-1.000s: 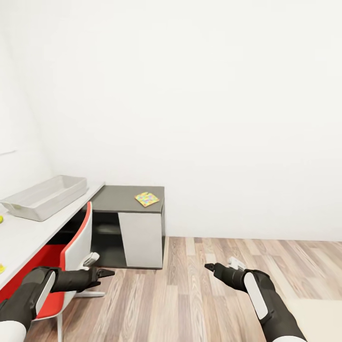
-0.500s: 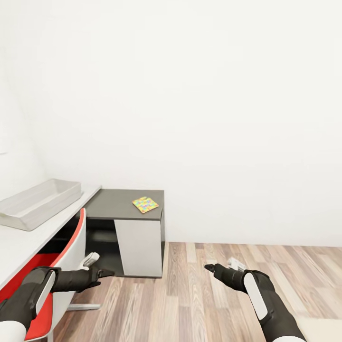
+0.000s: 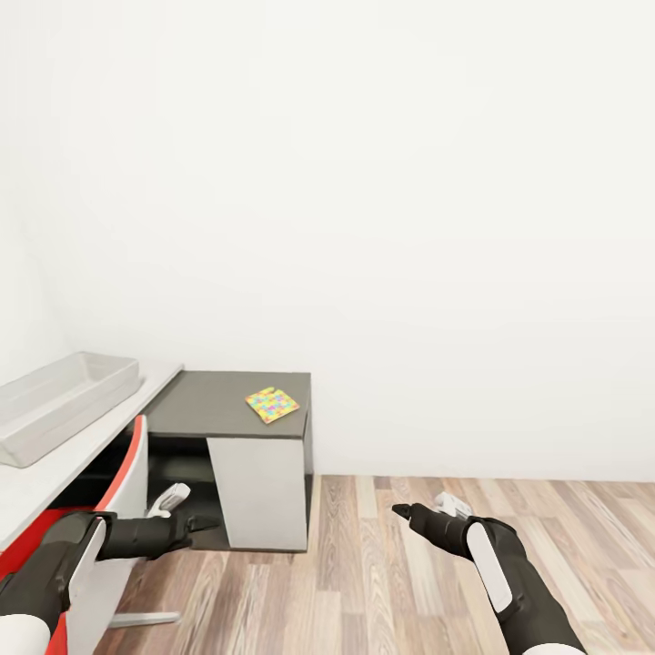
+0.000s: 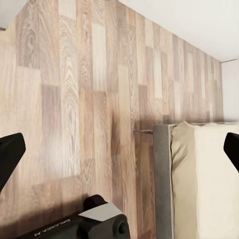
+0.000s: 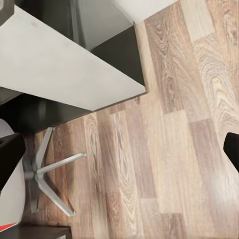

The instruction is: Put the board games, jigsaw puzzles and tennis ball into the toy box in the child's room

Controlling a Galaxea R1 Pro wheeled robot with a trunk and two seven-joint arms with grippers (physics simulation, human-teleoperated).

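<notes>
The room was being crossed rather than anything handled: the step in hand was judged to be travel between pickups, with both arms carried low and forward over the wood floor (image 3: 437,582). The table (image 3: 55,455) was seen at the left of the head view, cut off by the frame edge, so that whatever lay further along its pale top could not be made out. The toy box (image 3: 55,400) stood on that pale top, its near end cropped and its inside partly in view over its flared wall, with nothing seen in it. On the lower dark section of the table, well apart from the toy box, a jigsaw puzzle (image 3: 272,405) lay flat near the front corner. A red-and-white chair (image 3: 118,509) was tucked at the table's edge.

In the left wrist view the corner of the bed (image 4: 199,184) was seen, though no game showed on that part.

The left gripper (image 3: 202,524) and the right gripper (image 3: 400,512) carried nothing, and in each wrist view the fingertips appeared spread wide, probably released.

The next move was judged to call for turning the base toward a remaining toy before any reach.
</notes>
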